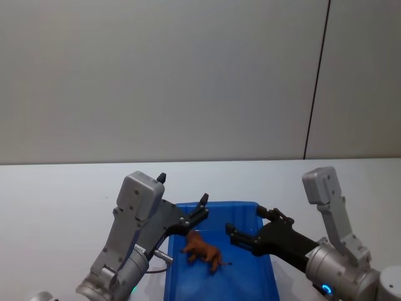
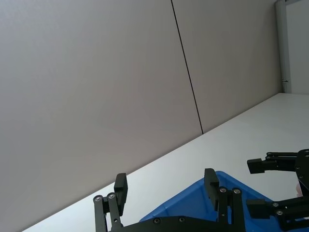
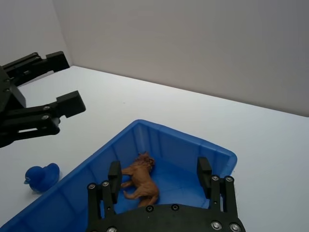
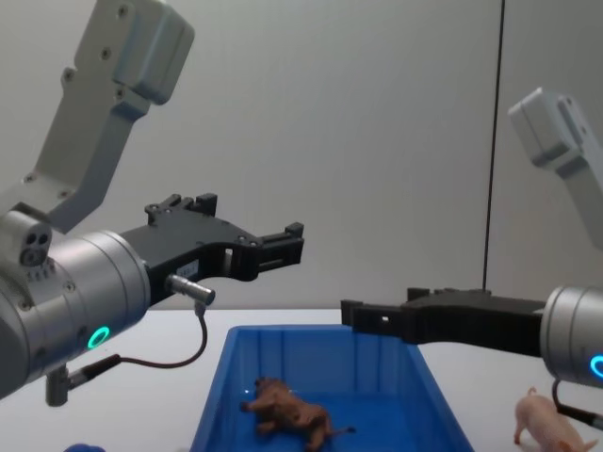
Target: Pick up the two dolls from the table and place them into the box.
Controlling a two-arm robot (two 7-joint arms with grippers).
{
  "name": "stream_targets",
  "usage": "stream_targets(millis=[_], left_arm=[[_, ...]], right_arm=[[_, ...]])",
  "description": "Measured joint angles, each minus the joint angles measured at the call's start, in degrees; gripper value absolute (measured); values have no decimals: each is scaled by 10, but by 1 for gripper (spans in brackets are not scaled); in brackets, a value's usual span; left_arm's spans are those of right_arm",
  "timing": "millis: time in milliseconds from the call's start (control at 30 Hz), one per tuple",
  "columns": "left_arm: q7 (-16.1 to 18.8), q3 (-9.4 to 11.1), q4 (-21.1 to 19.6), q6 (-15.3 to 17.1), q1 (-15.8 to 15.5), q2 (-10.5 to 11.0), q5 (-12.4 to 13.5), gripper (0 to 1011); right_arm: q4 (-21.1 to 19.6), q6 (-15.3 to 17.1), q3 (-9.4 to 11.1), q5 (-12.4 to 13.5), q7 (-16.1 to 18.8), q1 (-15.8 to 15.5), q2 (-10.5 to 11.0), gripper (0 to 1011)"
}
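Plain grey wall backs the white table (image 1: 56, 188), where the blue box (image 1: 232, 204) sits. The reddish-brown lion doll (image 1: 202, 251) lies on the box's floor, so one doll seems done. The pink pig doll (image 4: 546, 421) stands on the table just outside the box's right wall, body apparently crosswise, snout away from the box. Over the box's right half hovers the right gripper (image 1: 245, 222), fingers spread and empty. Over its left rim the left gripper (image 1: 182, 189) is likewise spread, holding nothing. The pig lies on the right gripper's side, so that arm is likely nearer. A blue duck (image 3: 41, 176) sits beside the box's left wall.
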Motion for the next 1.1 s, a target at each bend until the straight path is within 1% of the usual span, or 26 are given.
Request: stream_targets(millis=[67, 133, 367, 567, 667, 800, 900, 1000, 1100], left_arm=[[0, 0, 0, 0, 0, 0, 0, 1001], [0, 0, 0, 0, 0, 0, 0, 1001], [0, 0, 0, 0, 0, 0, 0, 1001], [0, 0, 0, 0, 0, 0, 0, 1001], [0, 0, 0, 0, 0, 0, 0, 1001], [0, 0, 0, 0, 0, 0, 0, 1001], [0, 0, 0, 0, 0, 0, 0, 1001], [0, 0, 0, 0, 0, 0, 0, 1001], [0, 0, 0, 0, 0, 0, 0, 1001]], right_arm=[[1, -1, 0, 0, -7, 0, 0, 984], [1, -2, 0, 0, -12, -2, 1, 1001], [-16, -5, 3, -5, -43, -16, 10, 1001], [-50, -5, 8, -16, -83, -41, 25, 1001], [-63, -4, 10, -19, -97, -51, 31, 1001], [-84, 0, 15, -23, -126, -70, 43, 1001], [-92, 3, 18, -24, -140, -78, 49, 1001], [-105, 11, 23, -26, -162, -93, 59, 1001], [-109, 15, 25, -27, -171, -98, 63, 1001]])
